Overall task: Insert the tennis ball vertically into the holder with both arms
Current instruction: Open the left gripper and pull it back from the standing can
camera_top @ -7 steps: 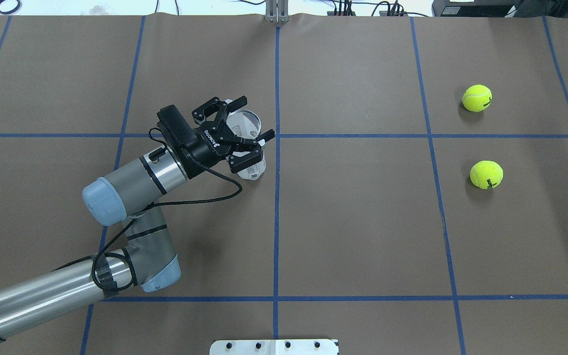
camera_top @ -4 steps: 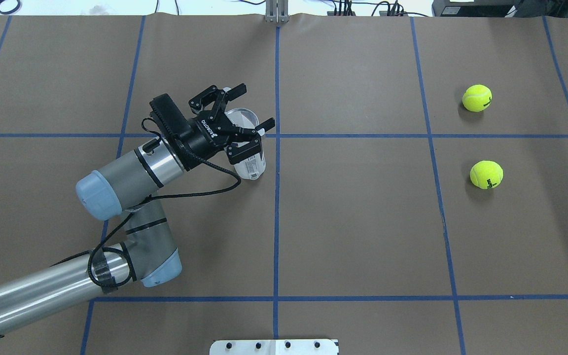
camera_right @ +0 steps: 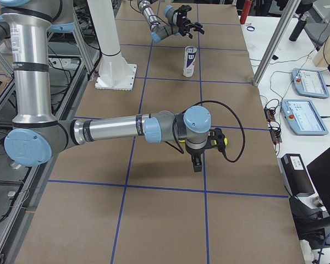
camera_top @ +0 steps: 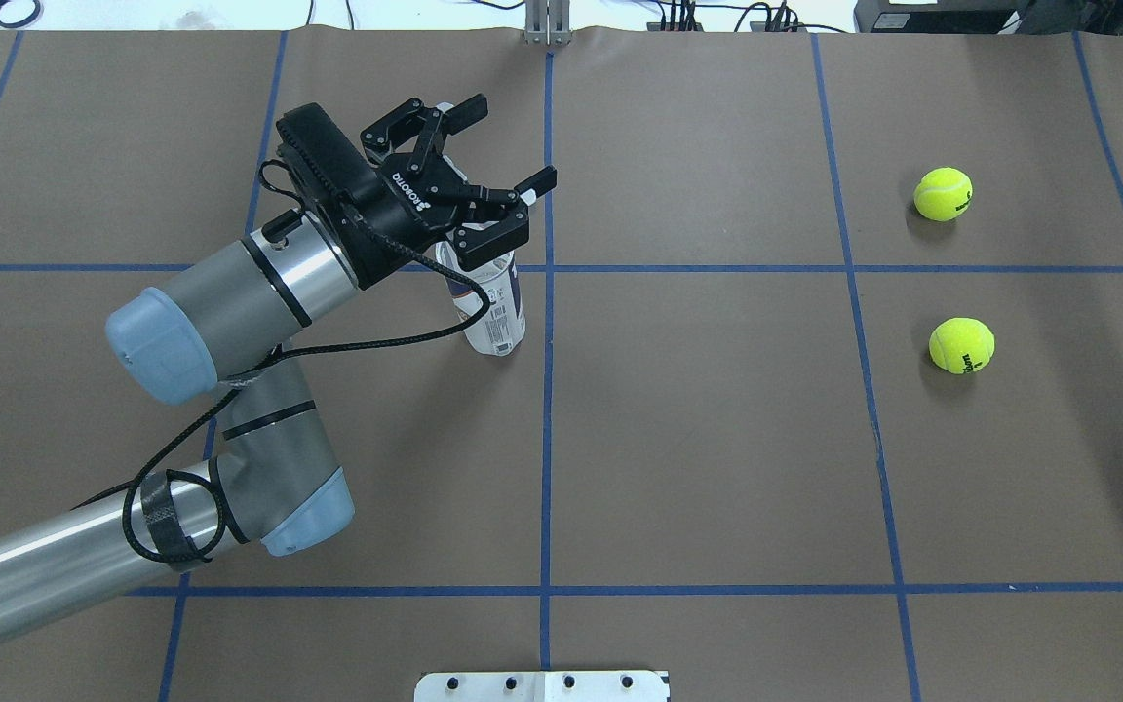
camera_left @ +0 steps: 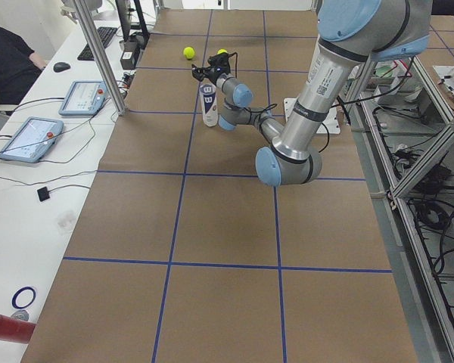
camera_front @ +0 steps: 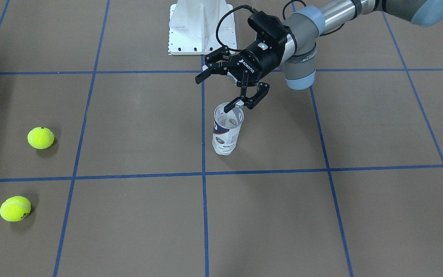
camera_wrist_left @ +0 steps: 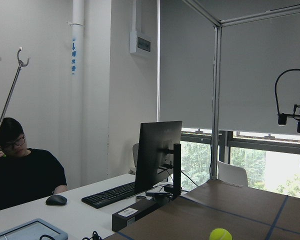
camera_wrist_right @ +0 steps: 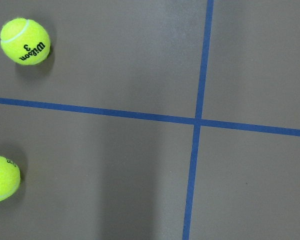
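Note:
The holder [camera_top: 495, 314], a clear can with a white and navy label, stands upright with its mouth open near the table's middle line; it also shows in the front view [camera_front: 227, 132]. My left gripper [camera_top: 513, 142] is open and empty, hanging above the holder's rim [camera_front: 214, 94] without gripping it. Two yellow tennis balls [camera_top: 943, 193] [camera_top: 961, 345] lie on the table's right side. My right gripper [camera_right: 197, 163] points down over the table near them; I cannot tell whether it is open. Its wrist view shows both balls [camera_wrist_right: 25, 41] [camera_wrist_right: 2, 178].
The white metal pedestal [camera_front: 200, 27] stands at the robot's base. Blue tape lines grid the brown table. Operator stations with tablets [camera_right: 303, 82] and a seated person [camera_left: 7, 57] line the far edge.
My left gripper has risen and drawn back from around the holder's top, staying open. The holder stays standing in place. The balls have not moved.

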Robot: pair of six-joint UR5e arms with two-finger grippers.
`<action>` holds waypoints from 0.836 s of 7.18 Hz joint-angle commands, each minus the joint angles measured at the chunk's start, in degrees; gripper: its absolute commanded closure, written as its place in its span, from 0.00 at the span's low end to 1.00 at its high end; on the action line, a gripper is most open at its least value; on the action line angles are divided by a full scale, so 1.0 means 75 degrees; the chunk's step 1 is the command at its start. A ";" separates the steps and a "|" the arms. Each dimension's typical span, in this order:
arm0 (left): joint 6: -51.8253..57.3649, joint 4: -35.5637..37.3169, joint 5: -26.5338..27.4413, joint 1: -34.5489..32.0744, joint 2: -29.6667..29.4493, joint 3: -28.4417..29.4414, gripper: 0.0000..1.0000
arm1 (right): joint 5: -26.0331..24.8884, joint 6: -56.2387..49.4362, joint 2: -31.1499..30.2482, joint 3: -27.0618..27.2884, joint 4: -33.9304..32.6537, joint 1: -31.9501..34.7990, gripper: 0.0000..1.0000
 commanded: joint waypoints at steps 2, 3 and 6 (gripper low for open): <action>-0.0846 0.0542 -0.0163 -0.0382 0.1045 -0.0560 0.01 | 0.0022 0.0407 -0.0012 0.0093 -0.0011 -0.0283 0.01; -0.1374 0.0937 -0.1232 -0.0790 0.1736 -0.1085 0.01 | 0.0011 0.0419 0.0011 0.0104 -0.0058 -0.0342 0.01; -0.3182 0.2698 -0.4776 -0.1930 0.2303 -0.1782 0.01 | -0.0176 0.0443 -0.0081 0.0034 -0.0011 -0.0647 0.00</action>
